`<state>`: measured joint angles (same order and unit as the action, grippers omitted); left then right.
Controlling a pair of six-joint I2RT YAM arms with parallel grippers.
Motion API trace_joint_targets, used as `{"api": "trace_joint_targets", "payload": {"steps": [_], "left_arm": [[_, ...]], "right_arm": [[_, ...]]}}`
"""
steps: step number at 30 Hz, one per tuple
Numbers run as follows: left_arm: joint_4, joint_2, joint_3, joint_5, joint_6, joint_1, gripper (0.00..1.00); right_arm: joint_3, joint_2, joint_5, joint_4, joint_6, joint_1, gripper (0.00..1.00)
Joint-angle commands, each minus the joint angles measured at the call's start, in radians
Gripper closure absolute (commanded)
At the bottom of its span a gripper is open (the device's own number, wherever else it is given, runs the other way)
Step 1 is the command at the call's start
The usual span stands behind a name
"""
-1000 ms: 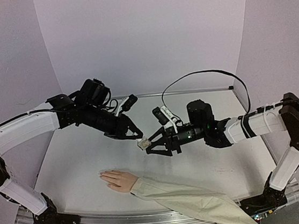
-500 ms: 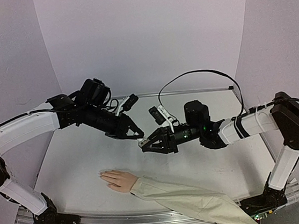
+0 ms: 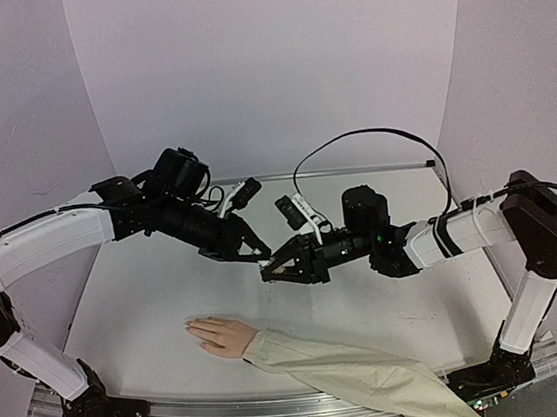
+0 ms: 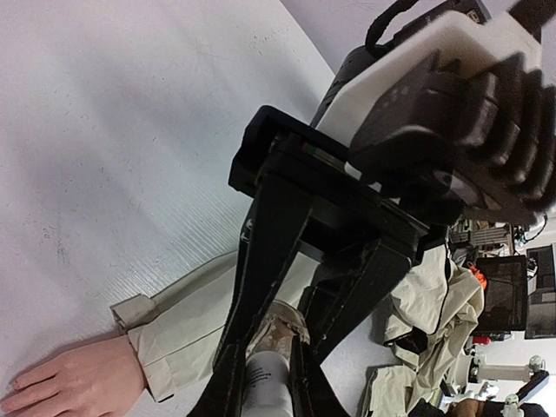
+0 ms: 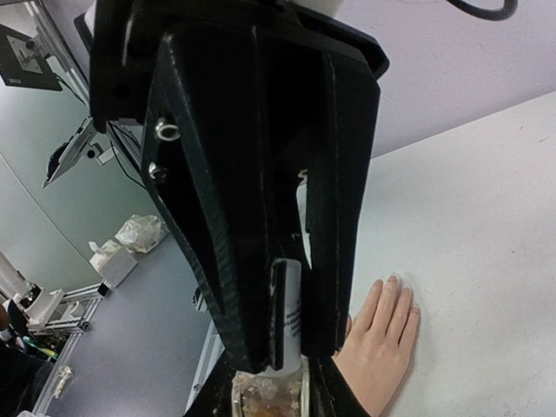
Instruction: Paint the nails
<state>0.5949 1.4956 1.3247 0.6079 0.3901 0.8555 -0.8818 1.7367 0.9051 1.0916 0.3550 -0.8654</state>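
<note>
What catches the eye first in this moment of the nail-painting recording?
Both arms meet in mid-air over the table, the right tool shut on a small bottle and the left tool shut on its white cap. Below them, at the near edge, a pale mannequin hand in a beige sleeve lies flat.

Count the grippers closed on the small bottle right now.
2. The left gripper holds one end of the bottle and the right gripper the other, tips meeting in the air above the table, beyond the mannequin hand. Both are in view.
</note>
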Motion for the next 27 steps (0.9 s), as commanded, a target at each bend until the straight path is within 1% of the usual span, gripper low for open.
{"api": "trace_joint_targets", "payload": {"steps": [1, 2, 3, 5, 6, 7, 11, 16, 21, 27], "left_arm": [[-0.046, -0.002, 0.031, 0.016, -0.020, 0.004, 1.00], [-0.045, -0.003, 0.031, 0.015, -0.021, 0.004, 1.00], [-0.046, -0.003, 0.031, 0.012, -0.022, 0.004, 1.00], [-0.046, -0.007, 0.032, 0.005, -0.021, 0.004, 1.00], [-0.045, -0.009, 0.033, 0.002, -0.022, 0.004, 1.00], [-0.046, -0.011, 0.034, -0.001, -0.023, 0.004, 1.00], [-0.044, -0.016, 0.036, -0.009, -0.029, 0.004, 1.00], [-0.033, -0.020, 0.033, -0.022, -0.039, 0.004, 1.00], [-0.024, -0.033, 0.029, -0.045, -0.048, 0.004, 1.00], [-0.023, -0.037, 0.028, -0.050, -0.051, 0.004, 1.00]], "right_arm": [[-0.049, 0.007, 0.047, 0.091, 0.002, -0.008, 0.95], [-0.047, 0.007, 0.046, 0.092, 0.002, -0.008, 1.00], [-0.046, 0.006, 0.046, 0.091, 0.002, -0.008, 1.00], [-0.042, 0.006, 0.038, 0.090, 0.003, -0.008, 0.79], [-0.039, 0.005, 0.037, 0.089, 0.003, -0.008, 0.74], [-0.036, 0.003, 0.035, 0.088, 0.002, -0.009, 0.73], [-0.024, -0.005, 0.026, 0.088, 0.000, -0.009, 0.69], [-0.008, -0.022, 0.021, 0.088, -0.005, -0.008, 0.68], [0.001, -0.025, 0.027, 0.081, -0.014, -0.009, 0.62], [0.005, -0.025, 0.035, 0.077, -0.020, -0.008, 0.62]]}}
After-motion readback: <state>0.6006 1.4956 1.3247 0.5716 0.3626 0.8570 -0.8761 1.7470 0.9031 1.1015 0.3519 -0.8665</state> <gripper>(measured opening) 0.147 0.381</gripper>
